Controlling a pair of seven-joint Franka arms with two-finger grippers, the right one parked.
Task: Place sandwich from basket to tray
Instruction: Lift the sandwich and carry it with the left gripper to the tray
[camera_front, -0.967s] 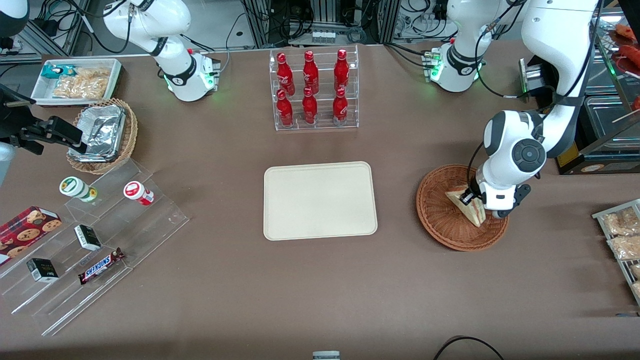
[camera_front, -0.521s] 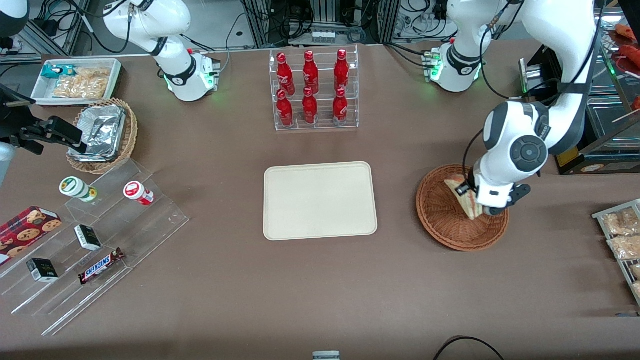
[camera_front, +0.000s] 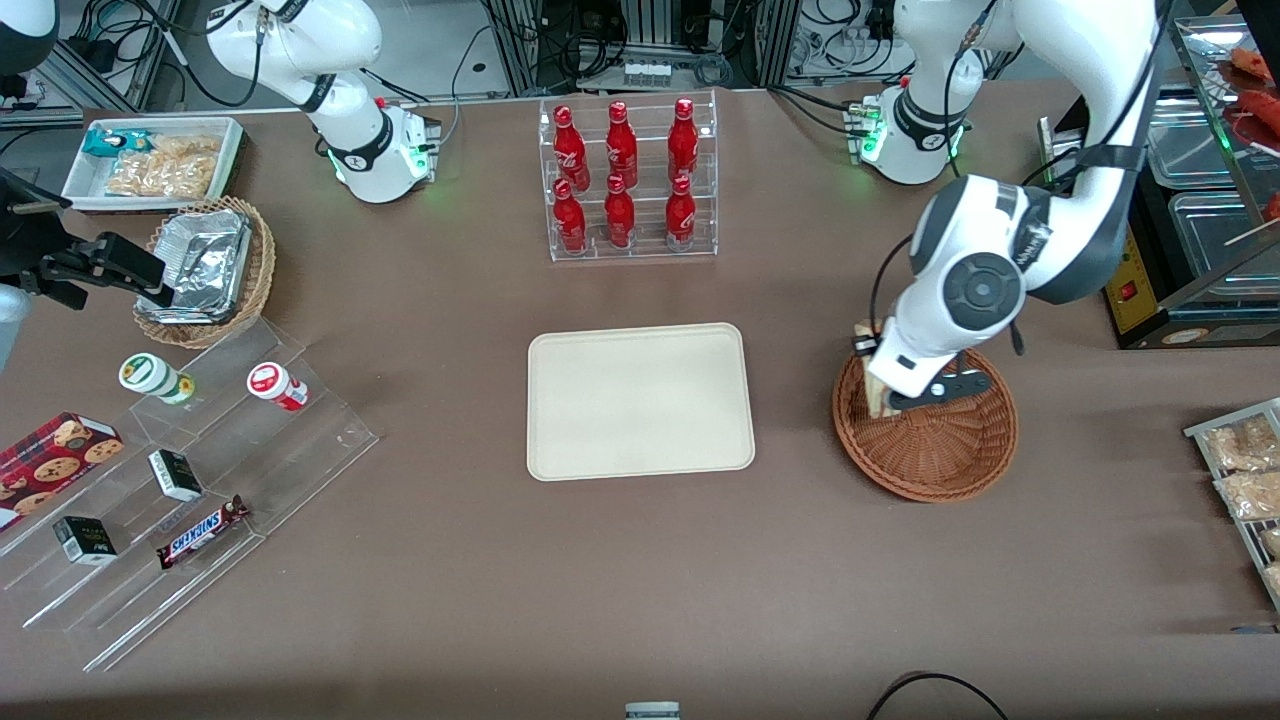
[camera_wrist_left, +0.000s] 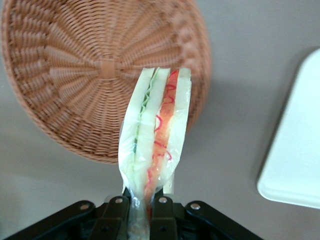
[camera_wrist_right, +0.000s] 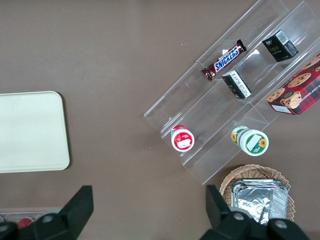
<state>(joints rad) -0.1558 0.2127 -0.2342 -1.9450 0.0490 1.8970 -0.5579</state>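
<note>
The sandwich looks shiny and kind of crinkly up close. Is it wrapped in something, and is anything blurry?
In the left wrist view the sandwich, clamped in the gripper, shows pale glare on a clear wrap; the basket weave looks sharp, while the tray corner is washed out. In the front view the sandwich is mostly hidden by the arm, above the basket.
</note>
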